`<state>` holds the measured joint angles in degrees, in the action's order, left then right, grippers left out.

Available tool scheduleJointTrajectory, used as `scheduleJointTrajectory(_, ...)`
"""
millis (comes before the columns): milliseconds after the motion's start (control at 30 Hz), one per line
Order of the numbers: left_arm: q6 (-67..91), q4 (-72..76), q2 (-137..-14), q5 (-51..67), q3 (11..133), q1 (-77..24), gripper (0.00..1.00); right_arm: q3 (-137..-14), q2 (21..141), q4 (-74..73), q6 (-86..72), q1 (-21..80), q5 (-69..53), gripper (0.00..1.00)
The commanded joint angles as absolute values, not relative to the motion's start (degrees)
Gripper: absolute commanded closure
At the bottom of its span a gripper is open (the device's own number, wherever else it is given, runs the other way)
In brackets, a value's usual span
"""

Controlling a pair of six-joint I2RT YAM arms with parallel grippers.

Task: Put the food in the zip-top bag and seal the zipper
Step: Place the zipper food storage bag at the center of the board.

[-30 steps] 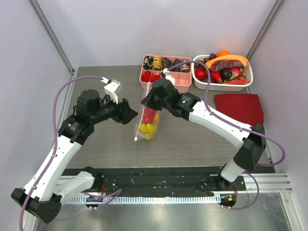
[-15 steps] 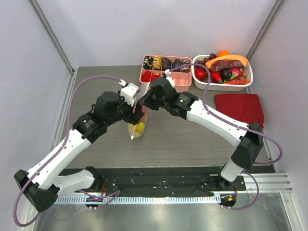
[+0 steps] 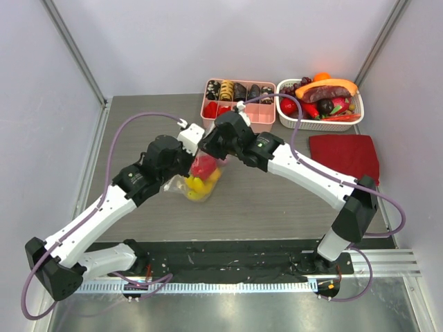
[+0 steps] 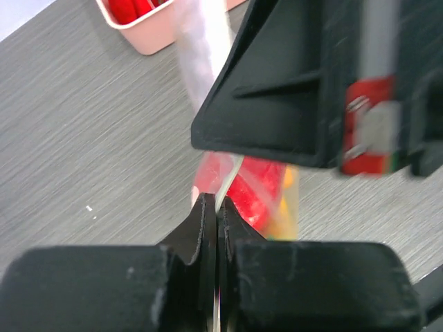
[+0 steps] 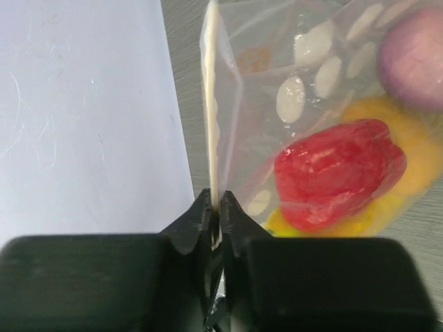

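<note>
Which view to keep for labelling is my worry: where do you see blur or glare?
Top external: evenly lit and sharp, with glare on the metal plate at the bottom. Left wrist: the right arm, close up, is smeared. Right wrist: the zip-top bag and food look soft.

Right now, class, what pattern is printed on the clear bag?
White dots on the clear bag, seen best in the right wrist view.

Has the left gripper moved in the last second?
Yes. The left gripper has shifted right, toward the pink tray, and is shut on the bag.
</note>
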<state>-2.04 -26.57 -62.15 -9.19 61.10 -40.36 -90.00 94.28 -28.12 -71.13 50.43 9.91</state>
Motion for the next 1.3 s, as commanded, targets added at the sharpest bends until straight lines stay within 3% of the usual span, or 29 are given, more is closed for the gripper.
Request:
scheduleJointTrajectory(0,-2.90,-27.85,-58.81,-8.79,60.47,-37.54,1.00,-90.88,92.38,-23.48,-70.06,49.05,7.56,0.74)
scheduleJointTrajectory(67,-3.77,-28.56,-58.27,-8.44,60.99,-34.39,1.00,-90.18,91.32,-22.24,-65.93,47.99,4.68,0.59)
scheduleJointTrajectory(100,-4.30,-28.91,-58.10,-6.18,61.34,-32.89,1.00,-89.22,90.88,-21.45,-64.26,46.16,3.44,0.42)
scheduleJointTrajectory(167,-7.80,-29.88,-58.18,-1.70,63.09,-26.67,1.00,-88.07,89.04,-20.66,-59.53,43.87,-1.72,0.24)
scheduleJointTrajectory(200,-9.04,-30.06,-59.31,2.33,63.80,-24.46,1.00,-86.76,88.42,-20.31,-58.28,41.33,-3.41,0.08)
scheduleJointTrajectory(267,-13.59,-31.20,-61.25,6.22,66.69,-21.20,1.00,-85.17,86.58,-19.60,-53.99,38.51,-7.63,0.01)
scheduleJointTrajectory(633,-38.72,-23.65,-83.21,22.14,83.30,-6.34,1.00,-81.65,83.58,-18.37,-38.85,23.74,-31.26,0.00)
scheduleJointTrajectory(800,-47.62,-19.08,-100.69,31.89,98.24,-2.46,1.00,-80.68,83.93,-18.28,-37.71,19.25,-35.24,0.00)
scheduleJointTrajectory(1067,-52.92,-17.49,-121.71,32.35,126.98,-0.44,1.00,-80.07,83.59,-18.46,-37.53,15.30,-39.37,0.00)
scheduleJointTrajectory(1167,-52.12,-14.68,-124.71,31.99,130.52,-0.18,1.00,-79.37,83.06,-18.37,-36.92,14.68,-40.43,0.00)
scheduleJointTrajectory(1267,-52.73,-14.50,-122.97,34.80,125.71,-0.18,1.00,-78.49,82.88,-18.37,-36.48,14.50,-40.69,0.00)
